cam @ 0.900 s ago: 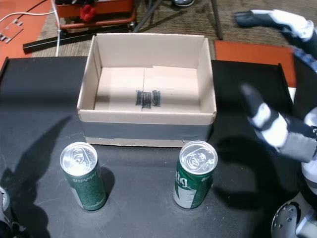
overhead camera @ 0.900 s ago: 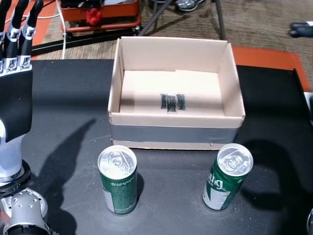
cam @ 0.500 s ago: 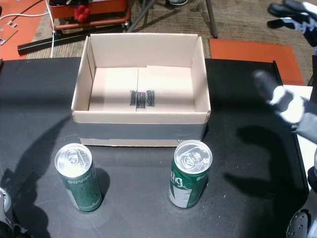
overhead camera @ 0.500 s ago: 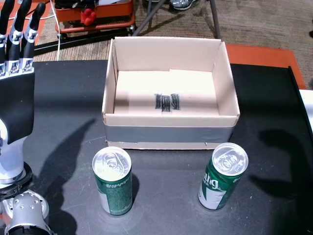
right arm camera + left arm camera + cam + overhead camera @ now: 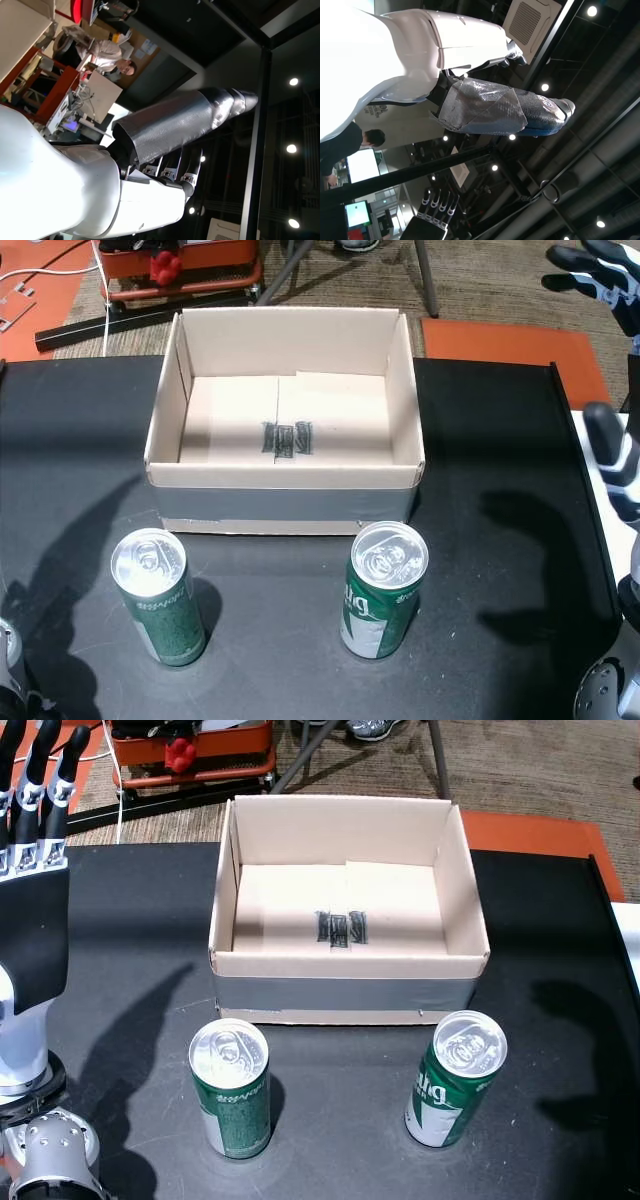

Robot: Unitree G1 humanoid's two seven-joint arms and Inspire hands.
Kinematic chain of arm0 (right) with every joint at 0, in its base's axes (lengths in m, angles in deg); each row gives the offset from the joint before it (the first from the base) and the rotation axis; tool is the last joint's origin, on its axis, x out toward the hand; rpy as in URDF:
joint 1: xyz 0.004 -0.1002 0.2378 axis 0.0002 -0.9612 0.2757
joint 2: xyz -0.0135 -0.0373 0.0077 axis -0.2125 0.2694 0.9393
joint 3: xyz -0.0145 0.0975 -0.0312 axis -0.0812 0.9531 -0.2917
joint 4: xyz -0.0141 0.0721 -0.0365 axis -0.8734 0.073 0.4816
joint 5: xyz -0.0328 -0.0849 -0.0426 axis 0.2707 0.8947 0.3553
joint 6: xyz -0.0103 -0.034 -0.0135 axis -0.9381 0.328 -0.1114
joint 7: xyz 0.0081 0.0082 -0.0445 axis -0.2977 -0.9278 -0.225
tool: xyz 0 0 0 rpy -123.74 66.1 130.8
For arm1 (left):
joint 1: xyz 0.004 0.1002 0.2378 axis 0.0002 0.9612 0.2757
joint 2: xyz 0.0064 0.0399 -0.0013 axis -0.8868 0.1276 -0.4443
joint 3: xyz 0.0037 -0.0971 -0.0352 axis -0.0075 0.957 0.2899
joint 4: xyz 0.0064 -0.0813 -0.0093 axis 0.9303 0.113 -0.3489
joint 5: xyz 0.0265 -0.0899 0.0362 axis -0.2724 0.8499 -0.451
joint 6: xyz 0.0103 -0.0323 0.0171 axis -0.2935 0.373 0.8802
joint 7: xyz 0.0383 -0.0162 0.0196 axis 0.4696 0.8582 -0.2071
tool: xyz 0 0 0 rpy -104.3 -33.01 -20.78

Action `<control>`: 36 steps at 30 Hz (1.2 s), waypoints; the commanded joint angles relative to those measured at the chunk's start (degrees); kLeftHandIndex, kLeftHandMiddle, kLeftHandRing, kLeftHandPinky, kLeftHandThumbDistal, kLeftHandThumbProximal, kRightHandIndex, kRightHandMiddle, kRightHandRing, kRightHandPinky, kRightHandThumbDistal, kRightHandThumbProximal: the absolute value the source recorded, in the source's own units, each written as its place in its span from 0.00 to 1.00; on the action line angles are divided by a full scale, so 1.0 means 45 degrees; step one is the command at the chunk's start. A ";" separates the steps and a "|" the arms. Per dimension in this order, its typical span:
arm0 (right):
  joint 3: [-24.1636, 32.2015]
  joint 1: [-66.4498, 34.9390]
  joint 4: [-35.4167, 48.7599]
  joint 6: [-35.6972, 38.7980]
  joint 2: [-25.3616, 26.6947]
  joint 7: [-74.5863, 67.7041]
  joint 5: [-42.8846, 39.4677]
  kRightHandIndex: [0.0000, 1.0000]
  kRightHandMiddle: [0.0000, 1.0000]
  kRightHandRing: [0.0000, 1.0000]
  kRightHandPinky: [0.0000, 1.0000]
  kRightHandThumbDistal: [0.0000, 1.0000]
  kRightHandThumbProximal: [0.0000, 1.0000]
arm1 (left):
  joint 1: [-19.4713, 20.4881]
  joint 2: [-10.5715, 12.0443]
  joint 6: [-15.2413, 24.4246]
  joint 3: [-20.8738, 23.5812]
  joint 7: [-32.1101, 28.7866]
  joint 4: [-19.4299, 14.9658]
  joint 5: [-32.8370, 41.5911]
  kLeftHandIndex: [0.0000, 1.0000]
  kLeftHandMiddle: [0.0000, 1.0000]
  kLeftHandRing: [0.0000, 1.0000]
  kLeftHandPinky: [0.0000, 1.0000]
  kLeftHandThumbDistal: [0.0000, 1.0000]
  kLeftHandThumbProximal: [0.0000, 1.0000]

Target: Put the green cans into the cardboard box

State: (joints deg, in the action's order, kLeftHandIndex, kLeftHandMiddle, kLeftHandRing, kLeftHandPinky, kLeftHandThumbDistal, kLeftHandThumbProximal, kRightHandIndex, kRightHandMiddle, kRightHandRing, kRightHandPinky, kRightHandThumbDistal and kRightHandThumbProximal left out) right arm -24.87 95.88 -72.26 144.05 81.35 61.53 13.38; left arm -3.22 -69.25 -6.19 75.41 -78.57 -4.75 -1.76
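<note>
Two green cans stand upright on the black table in both head views: one at front left [image 5: 233, 1090] [image 5: 160, 597], one at front right [image 5: 454, 1078] [image 5: 382, 589]. Behind them sits the open cardboard box [image 5: 348, 980] [image 5: 283, 502], with nothing inside. My left hand [image 5: 32, 870] is raised at the far left, fingers straight and spread, holding nothing, well left of the left can. My right hand [image 5: 612, 360] is lifted at the far right edge, fingers apart and holding nothing, away from both cans. The wrist views show my left hand [image 5: 485, 107] and right hand [image 5: 175, 125] against the ceiling.
Beyond the table's far edge lie an orange floor mat [image 5: 505, 340], an orange-framed cart with a red knob [image 5: 190, 750] and metal stand legs [image 5: 440, 755]. A white surface [image 5: 628, 935] borders the table's right edge. People show far off in both wrist views.
My right hand has shifted slightly toward the right edge, away from the right can. The head view shifted slightly. Cans, box and left hand stayed put.
</note>
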 commanded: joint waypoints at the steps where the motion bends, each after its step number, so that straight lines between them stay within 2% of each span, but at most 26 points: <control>1: -0.0029 -0.0111 0.0056 -0.0170 0.0018 -0.0325 0.0174 0.52 0.61 0.65 0.72 1.00 0.53 | 0.0089 -0.0098 -0.0040 0.0020 -0.0029 -0.0001 -0.0062 1.00 1.00 1.00 1.00 0.64 0.83; 4: -0.0050 -0.0075 -0.0089 -0.0507 0.0015 -0.0794 0.0577 0.49 0.58 0.63 0.71 1.00 0.56 | 0.0071 -0.0073 0.0126 0.0041 -0.0034 -0.0001 -0.0093 1.00 1.00 1.00 1.00 0.63 0.85; 9: -0.0296 0.0339 -0.0844 -0.1325 -0.0148 0.0228 -0.0863 0.46 0.58 0.64 0.69 1.00 0.41 | 0.0109 -0.0054 -0.0045 -0.0007 0.0040 -0.0081 -0.0070 1.00 1.00 1.00 1.00 0.64 0.84; 13: -0.0101 0.0755 -0.2109 -0.1124 -0.0636 0.0692 -0.1288 0.44 0.57 0.63 0.69 1.00 0.50 | 0.0136 -0.0068 -0.0085 -0.0029 0.0023 -0.0127 -0.0076 1.00 1.00 1.00 1.00 0.64 0.83; 16: 0.0011 0.1144 -0.3161 -0.0879 -0.0809 0.0932 -0.1155 0.46 0.60 0.67 0.72 1.00 0.53 | 0.0153 -0.0093 -0.0120 -0.0019 0.0018 -0.0134 -0.0069 1.00 1.00 1.00 1.00 0.63 0.83; 20: 0.0148 0.1693 -0.4353 -0.1328 -0.0827 0.1307 -0.1167 0.45 0.60 0.66 0.71 1.00 0.52 | 0.0211 -0.0098 -0.0199 -0.0049 0.0165 -0.0189 -0.0133 1.00 1.00 1.00 1.00 0.66 0.84; 25: 0.0435 0.2447 -0.6056 -0.2166 -0.0799 0.1162 -0.0836 0.43 0.59 0.64 0.68 1.00 0.50 | 0.0160 -0.0040 -0.0067 -0.0046 0.0122 -0.0167 -0.0137 1.00 1.00 1.00 1.00 0.63 0.83; 30: 0.0449 0.2638 -0.6636 -0.2144 -0.0709 0.0864 -0.0158 0.43 0.60 0.65 0.69 1.00 0.55 | 0.0201 -0.0013 -0.0102 -0.0092 0.0313 -0.0269 -0.0199 1.00 1.00 1.00 1.00 0.65 0.83; 36: 0.0142 0.2551 -0.6649 -0.2495 -0.0577 0.1175 0.0456 0.42 0.59 0.64 0.70 1.00 0.54 | 0.0140 -0.0020 -0.0010 -0.0088 0.0241 -0.0164 -0.0179 1.00 1.00 1.00 1.00 0.64 0.85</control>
State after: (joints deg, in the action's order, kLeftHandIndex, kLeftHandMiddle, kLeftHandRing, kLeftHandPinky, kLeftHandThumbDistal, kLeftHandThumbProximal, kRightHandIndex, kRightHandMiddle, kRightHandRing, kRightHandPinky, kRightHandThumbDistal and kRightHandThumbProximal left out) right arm -23.76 107.27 -101.99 133.61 78.02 66.19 14.70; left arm -3.13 -69.18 -6.61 75.21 -76.94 -5.57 -1.90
